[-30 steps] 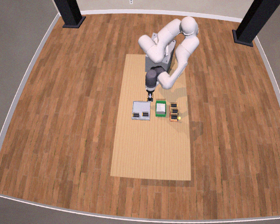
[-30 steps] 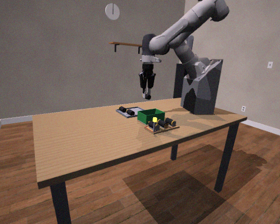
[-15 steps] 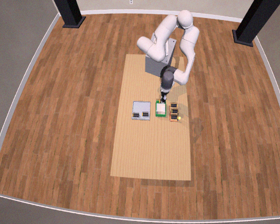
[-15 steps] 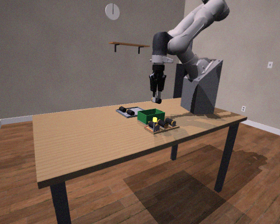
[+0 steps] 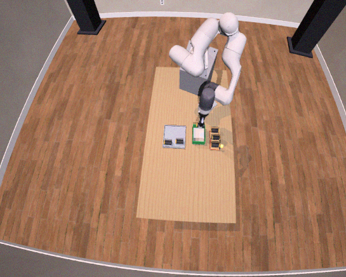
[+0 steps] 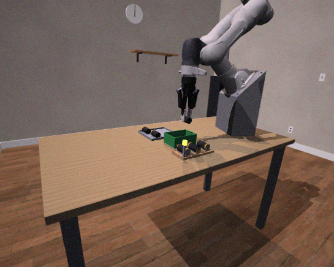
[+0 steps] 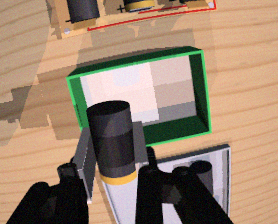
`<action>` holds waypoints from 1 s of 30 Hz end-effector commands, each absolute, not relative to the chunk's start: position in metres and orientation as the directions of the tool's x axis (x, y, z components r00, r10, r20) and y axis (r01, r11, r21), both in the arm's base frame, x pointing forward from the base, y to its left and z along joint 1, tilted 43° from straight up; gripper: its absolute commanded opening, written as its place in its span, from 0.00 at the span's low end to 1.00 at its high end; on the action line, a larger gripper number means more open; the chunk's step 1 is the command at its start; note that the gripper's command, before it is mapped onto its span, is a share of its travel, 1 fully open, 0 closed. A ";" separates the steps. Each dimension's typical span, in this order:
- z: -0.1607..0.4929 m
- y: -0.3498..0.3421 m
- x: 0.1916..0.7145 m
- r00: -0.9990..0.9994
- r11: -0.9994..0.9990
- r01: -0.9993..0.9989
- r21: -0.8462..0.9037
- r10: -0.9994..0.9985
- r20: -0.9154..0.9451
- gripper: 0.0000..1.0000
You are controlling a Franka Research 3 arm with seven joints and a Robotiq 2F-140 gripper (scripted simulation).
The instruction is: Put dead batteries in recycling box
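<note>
My gripper (image 5: 200, 124) (image 6: 186, 117) (image 7: 114, 138) is shut on a black battery with a yellow band (image 6: 188, 120) (image 7: 110, 142), held lying level above the back end of the green box (image 5: 199, 142) (image 6: 173, 141) (image 7: 205, 90). The box stands upright; no battery shows inside, though the held one hides part of it. Two batteries (image 5: 168, 142) (image 5: 179, 141) (image 6: 146, 130) (image 6: 155, 133) lie in the grey tray (image 5: 174, 131) (image 7: 229, 170). Three batteries (image 5: 214, 130) (image 5: 215, 137) (image 5: 215, 145) sit in the holder (image 6: 200, 154). The bulb (image 5: 221, 146) (image 6: 184, 142) glows yellow.
The tray and the holder flank the box on opposite sides, with narrow gaps of table (image 5: 185, 184) (image 6: 111, 165) between. The bulb stands up at the holder's end. The robot's grey pedestal (image 5: 190, 81) (image 6: 238, 116) is at the back of the table.
</note>
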State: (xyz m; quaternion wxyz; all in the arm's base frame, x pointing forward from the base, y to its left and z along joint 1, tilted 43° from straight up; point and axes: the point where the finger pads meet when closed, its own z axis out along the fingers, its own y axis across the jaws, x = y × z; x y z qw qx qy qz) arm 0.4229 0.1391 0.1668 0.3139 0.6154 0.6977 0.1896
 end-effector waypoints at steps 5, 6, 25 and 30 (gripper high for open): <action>0.168 0.140 0.423 0.010 0.099 0.739 0.666 0.987 -0.157 0.16; 0.167 0.139 0.423 0.010 0.099 0.739 0.666 0.987 -0.158 0.16; 0.131 0.133 0.457 0.010 0.099 0.739 0.666 0.987 -0.157 0.16; 0.131 0.133 0.457 0.010 0.099 0.739 0.666 0.987 -0.157 0.16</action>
